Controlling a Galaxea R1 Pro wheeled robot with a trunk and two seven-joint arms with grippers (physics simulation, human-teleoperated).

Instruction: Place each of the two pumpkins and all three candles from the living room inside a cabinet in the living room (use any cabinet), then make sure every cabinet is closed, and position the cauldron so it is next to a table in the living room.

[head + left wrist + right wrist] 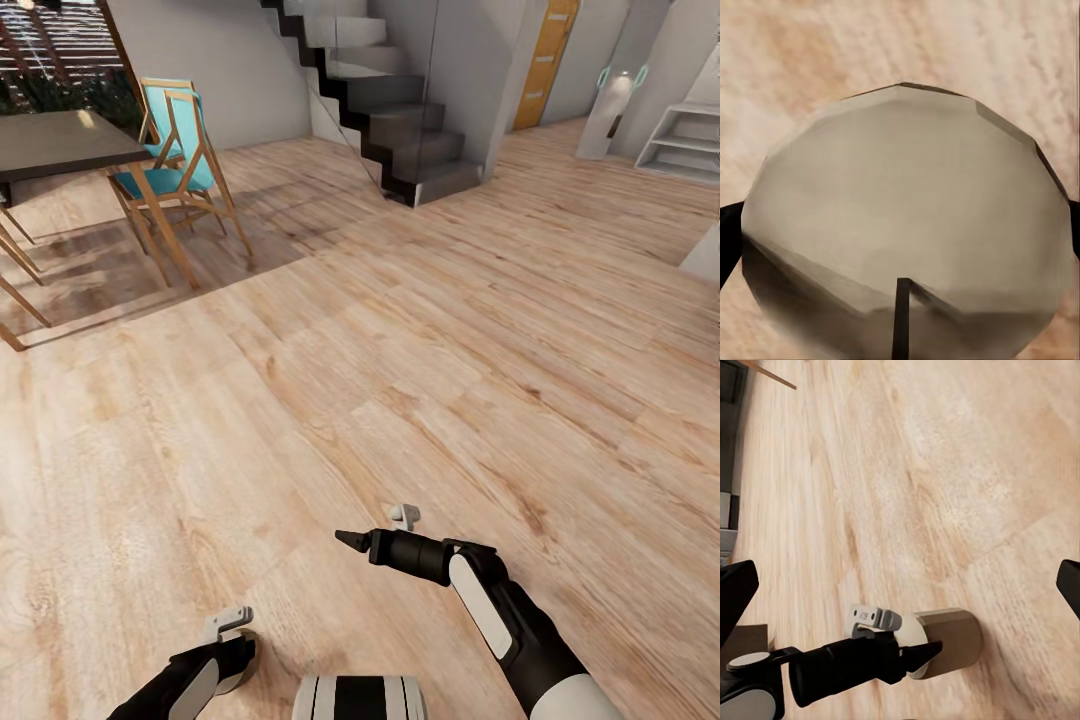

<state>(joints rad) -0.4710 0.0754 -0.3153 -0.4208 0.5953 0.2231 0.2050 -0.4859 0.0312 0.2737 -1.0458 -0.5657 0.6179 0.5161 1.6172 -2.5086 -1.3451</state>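
Since the left gripper (pixel 225 640) looks clamped on just one end of the candle (pixel 945 641), low over the near floor (pixel 400 350), with the right gripper (pixel 375 528) spread wide and empty, a jerky drive could shake it loose and send it rolling.

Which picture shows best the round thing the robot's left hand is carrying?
The right wrist view: the round thing shows from the side, a short brownish drum with a pale end, at the left gripper. The left wrist view is too close: one pale face. The head view catches a dark edge.
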